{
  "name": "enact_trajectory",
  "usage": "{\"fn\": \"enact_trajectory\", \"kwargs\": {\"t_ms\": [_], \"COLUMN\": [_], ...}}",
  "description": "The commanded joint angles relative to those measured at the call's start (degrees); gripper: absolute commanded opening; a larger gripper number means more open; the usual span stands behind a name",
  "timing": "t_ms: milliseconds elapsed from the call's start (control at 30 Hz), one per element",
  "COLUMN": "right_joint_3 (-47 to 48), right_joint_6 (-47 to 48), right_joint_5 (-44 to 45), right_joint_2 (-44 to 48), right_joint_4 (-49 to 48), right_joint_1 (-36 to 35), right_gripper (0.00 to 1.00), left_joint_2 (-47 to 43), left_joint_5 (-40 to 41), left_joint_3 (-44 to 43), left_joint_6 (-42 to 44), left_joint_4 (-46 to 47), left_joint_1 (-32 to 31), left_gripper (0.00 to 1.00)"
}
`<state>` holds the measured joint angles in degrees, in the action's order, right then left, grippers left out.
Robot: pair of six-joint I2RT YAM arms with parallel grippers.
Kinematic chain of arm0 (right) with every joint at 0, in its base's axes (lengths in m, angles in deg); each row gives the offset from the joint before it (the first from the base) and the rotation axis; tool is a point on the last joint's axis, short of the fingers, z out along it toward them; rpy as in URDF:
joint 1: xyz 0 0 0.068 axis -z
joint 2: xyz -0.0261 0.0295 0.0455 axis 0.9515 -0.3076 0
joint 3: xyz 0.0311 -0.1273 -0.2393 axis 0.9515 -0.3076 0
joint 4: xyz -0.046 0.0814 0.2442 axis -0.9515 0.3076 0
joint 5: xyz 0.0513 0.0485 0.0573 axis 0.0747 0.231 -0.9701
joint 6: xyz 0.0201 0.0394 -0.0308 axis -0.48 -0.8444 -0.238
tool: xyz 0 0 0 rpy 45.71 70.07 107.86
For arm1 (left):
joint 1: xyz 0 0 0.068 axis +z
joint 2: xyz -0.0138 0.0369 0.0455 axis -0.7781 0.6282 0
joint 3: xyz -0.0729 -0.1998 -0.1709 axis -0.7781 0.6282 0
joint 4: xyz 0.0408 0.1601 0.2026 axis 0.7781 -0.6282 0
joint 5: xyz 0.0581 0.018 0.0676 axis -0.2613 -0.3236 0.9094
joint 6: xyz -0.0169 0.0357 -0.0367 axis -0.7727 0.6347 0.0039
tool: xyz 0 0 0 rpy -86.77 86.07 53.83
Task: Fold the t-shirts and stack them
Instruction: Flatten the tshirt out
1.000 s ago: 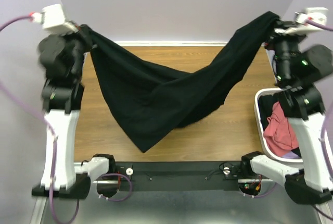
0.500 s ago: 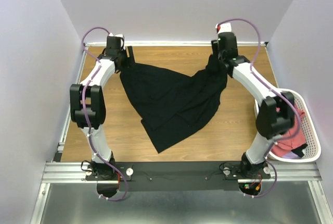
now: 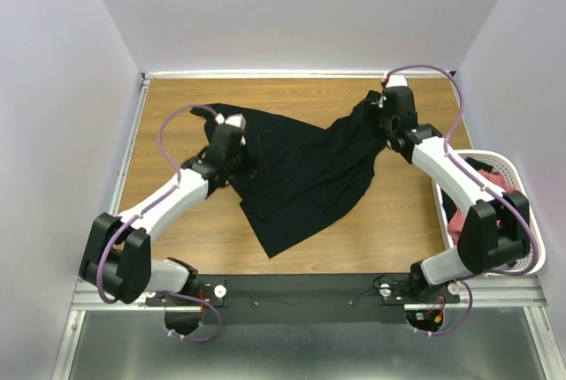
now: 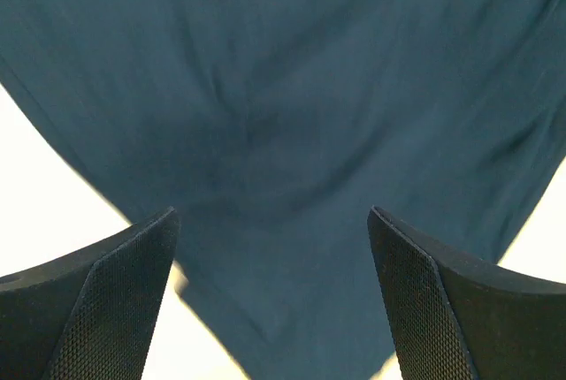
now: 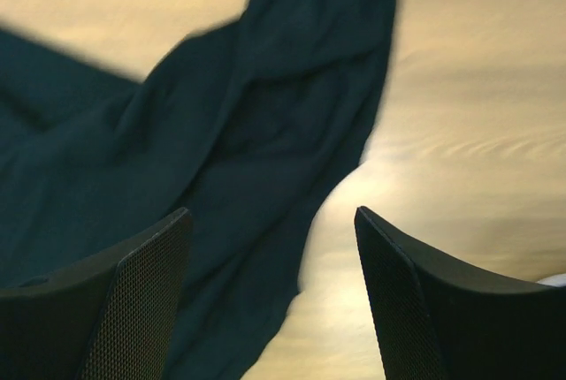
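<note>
Black t-shirt [image 3: 301, 168] now lies loosely spread at centre of the table [image 3: 398, 221], released since half a second ago. Left end effector [image 4: 270, 216] has shifted over its left portion, fingers wide, empty. Right end effector [image 5: 272, 212], upper right, likewise wide and empty.

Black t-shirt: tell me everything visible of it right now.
The black t-shirt is plain soft cloth, wrinkled and unfolded, spread unevenly on the wooden table: one corner points at the near edge, a bunched strip runs far-right. The left gripper and right gripper hover open over it, clamping nothing.
</note>
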<state>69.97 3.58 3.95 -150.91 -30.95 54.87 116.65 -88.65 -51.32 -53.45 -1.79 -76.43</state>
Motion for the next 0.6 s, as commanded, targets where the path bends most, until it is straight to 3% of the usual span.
{"fn": "enact_trajectory", "kwargs": {"t_ms": [0, 167, 300, 467, 567], "right_joint_3": [-6.19, -12.97, -16.13, -19.12, -20.0], "right_joint_6": [-6.61, -8.55, -9.17, -8.56, -8.56], "right_joint_5": [-11.33, -17.85, -21.64, -22.25, -23.3], "right_joint_2": [3.45, 4.79, 4.96, 6.8, 7.68], "right_joint_4": [2.19, 2.1, 2.01, 2.1, 2.1], "right_joint_1": [0.16, 0.07, -0.1, -0.19, -0.19], "right_gripper": [0.81, 0.81, 0.81, 0.81, 0.81], "left_joint_2": [-4.32, -5.56, -2.76, 2.69, 3.23], "left_joint_5": [1.29, 1.2, 1.03, 0.33, 0.93], "left_joint_3": [6.72, 10.85, 11.04, 10.07, 10.16], "left_joint_6": [-10.61, -18.25, -22.83, -25.73, -28.8], "left_joint_4": [-1.55, -1.02, 0.47, 0.12, -2.68], "left_joint_1": [-2.94, -5.85, -8.58, -11.83, -13.58], "left_gripper": [0.91, 0.82, 0.63, 0.54, 0.54]}}
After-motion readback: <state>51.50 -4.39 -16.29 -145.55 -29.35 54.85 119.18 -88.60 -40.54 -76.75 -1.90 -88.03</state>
